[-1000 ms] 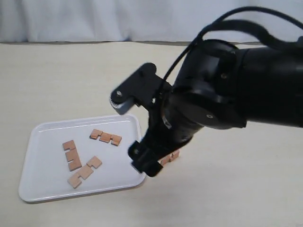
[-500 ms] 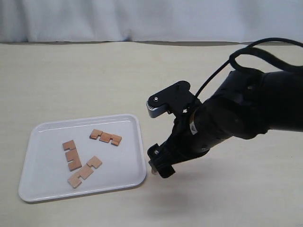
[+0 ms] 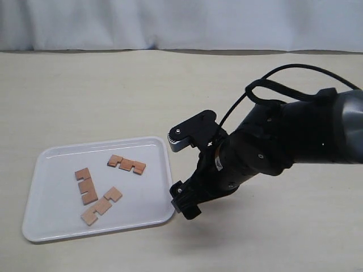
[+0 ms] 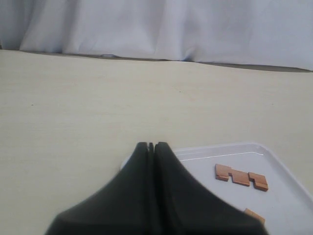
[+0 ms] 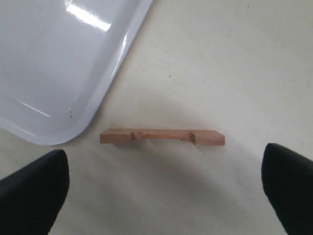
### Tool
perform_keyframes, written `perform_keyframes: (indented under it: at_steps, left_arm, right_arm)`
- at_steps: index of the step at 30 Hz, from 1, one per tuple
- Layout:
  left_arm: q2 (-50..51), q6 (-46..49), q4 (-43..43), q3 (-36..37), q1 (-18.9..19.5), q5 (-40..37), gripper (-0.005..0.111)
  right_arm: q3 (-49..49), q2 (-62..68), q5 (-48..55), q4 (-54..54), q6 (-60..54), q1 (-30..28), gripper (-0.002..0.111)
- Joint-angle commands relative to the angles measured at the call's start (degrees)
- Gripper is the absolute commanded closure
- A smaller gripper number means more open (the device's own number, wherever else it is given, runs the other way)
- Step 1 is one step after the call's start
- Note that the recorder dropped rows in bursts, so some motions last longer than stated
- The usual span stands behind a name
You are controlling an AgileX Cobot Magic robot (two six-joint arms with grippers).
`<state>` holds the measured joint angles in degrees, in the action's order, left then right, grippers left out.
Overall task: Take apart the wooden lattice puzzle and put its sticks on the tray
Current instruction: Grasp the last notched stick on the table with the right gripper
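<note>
The right gripper (image 5: 164, 169) holds its fingers (image 5: 34, 191) wide apart and empty. One stick (image 5: 162, 137) lies between them on the table (image 5: 234, 58), just beside the tray (image 5: 73, 63). Three other sticks (image 3: 126, 164) lie inside it. The left gripper (image 4: 151, 147) is closed on nothing.

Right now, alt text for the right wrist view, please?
One notched wooden stick lies on the beige table, just outside the rounded corner of the white tray and not touching it. Two black fingers frame it, spread wide apart, neither touching the stick.
</note>
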<state>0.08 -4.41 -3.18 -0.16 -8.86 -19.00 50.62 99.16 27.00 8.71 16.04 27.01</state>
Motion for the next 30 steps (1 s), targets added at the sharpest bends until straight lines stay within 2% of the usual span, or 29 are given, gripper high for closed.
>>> perform_keyframes:
  at_steps: [1,30]
  left_arm:
    - [-0.08,-0.42,0.16,0.16,-0.06,0.51,0.107]
    - [-0.08,-0.42,0.16,0.16,-0.06,0.51,0.107]
  right_arm:
    - [-0.16,-0.03,-1.92,0.92,0.07,-0.35,0.000]
    - [-0.16,2.90,-3.39,2.46,0.18,-0.49,0.000]
